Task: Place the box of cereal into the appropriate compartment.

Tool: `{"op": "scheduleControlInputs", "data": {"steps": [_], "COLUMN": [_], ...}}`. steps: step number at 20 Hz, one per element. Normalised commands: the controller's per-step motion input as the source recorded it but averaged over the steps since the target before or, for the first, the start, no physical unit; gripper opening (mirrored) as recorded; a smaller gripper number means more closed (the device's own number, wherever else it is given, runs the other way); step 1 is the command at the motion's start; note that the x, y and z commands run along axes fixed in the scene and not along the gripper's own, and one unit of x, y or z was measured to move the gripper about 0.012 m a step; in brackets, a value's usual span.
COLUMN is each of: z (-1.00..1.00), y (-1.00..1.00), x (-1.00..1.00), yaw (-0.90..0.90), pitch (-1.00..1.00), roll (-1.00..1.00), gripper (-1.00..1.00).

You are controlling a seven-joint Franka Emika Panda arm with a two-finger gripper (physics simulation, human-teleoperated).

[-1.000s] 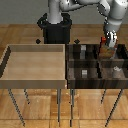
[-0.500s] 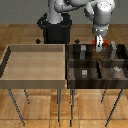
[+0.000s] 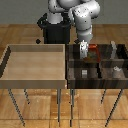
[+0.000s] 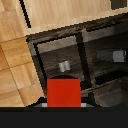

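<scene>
The claw [image 3: 83, 50] is gripping the box of cereal [image 3: 84, 49], its fingers closed on the box's flat sides, and is hanging with it over the back-left cell of the dark compartment tray [image 3: 71, 75]. In the wrist view the box [image 4: 63, 92] is showing as a plain, flat red rectangle, with the claw's dark body just below it in that picture.

The tray is dark brown with a wood-like grain, split by thin upright walls into rectangular cells. A small grey-white item [image 3: 85, 73] is lying in the front-left cell, at about 6 o'clock from the box; another [image 3: 116, 71] is sitting in a cell toward 4 o'clock, and a pale upright piece [image 3: 113, 46] is standing in the back row toward 3 o'clock. At 9 o'clock from the tray, touching it edge to edge, a shallow tan wooden bin [image 3: 10, 55] with smooth raised walls is resting on thin metal legs. The floor is light wood planking.

Compared with a second ago, the arm [image 3: 85, 22] is further toward the exterior view's left, carrying the box from over the tray's right-hand cells to over its left-hand ones.
</scene>
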Motion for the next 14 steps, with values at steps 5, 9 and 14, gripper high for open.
{"op": "scheduleControlInputs", "data": {"steps": [5, 9, 14], "z": [0.0, 0.0, 0.0], "y": [0.0, 0.0, 0.0], "x": [0.0, 0.0, 0.0], "yaw": [-0.3, 0.95, 1.0], "pitch": [0.0, 0.0, 0.0], "roll": [0.0, 0.0, 0.0], "gripper": [-1.0, -1.0, -1.0]}}
